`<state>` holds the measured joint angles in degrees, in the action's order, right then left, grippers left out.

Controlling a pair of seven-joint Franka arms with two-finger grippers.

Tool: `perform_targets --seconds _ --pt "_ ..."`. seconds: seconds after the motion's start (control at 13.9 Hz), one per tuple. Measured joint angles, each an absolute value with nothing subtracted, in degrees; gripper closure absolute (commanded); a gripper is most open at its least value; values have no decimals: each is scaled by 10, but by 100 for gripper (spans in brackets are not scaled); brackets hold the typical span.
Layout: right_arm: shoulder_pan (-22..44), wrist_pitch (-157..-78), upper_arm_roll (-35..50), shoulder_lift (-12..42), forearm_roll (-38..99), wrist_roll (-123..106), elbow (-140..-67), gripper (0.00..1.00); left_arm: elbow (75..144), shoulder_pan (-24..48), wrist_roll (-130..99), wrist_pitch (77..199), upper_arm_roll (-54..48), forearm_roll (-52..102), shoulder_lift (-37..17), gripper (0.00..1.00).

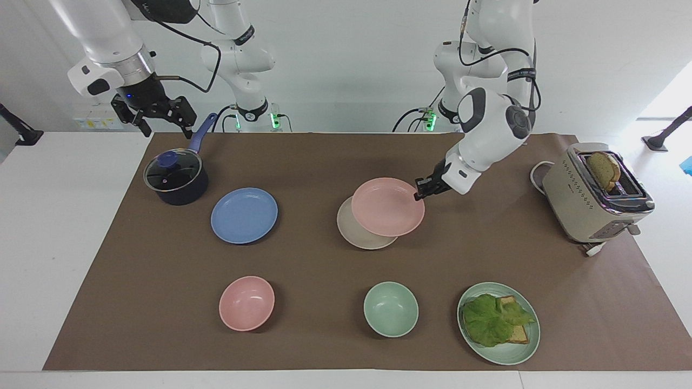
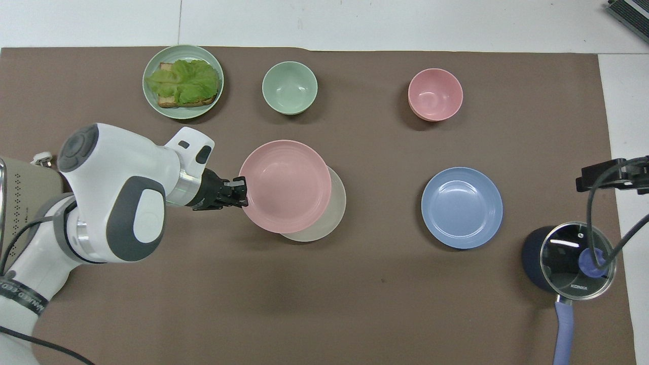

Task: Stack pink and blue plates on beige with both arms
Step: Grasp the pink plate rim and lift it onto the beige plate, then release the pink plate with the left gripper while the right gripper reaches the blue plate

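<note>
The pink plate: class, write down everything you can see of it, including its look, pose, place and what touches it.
The pink plate is round, shallow and matte pale pink, with a raised rim and faint rings inside. The left claw is shut on its rim at the left arm's end, holding it roughly level in the air over the beige plate. It covers most of the beige plate, off-centre toward the left arm's end, so a crescent shows. The two plates do not touch.
</note>
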<state>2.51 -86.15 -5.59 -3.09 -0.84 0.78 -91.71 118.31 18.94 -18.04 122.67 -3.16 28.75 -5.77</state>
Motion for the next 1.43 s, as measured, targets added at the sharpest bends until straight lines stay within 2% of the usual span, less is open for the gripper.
perform_targets --seconds 0.22,0.72,0.79,0.86,1.15,1.43 --pt "25 -862 -56 -31 -8 8 -917 0 1201 218 -199 1270 -31 289 -79 100" --pt "25 -862 -56 -31 -8 8 -918 0 1214 231 -209 1320 -31 290 -109 100" --pt "25 -862 -56 -31 -8 8 -918 0 1214 231 -209 1320 -31 290 -110 60" --pt "25 -862 -56 -31 -8 8 -918 0 1214 231 -209 1321 -31 290 -110 1" --pt "25 -872 -56 -31 -8 8 -922 0 1214 231 -209 1321 -30 291 -110 0" --pt "25 -941 -56 -31 -8 9 -973 0 1201 230 -209 1316 -25 291 -108 0"
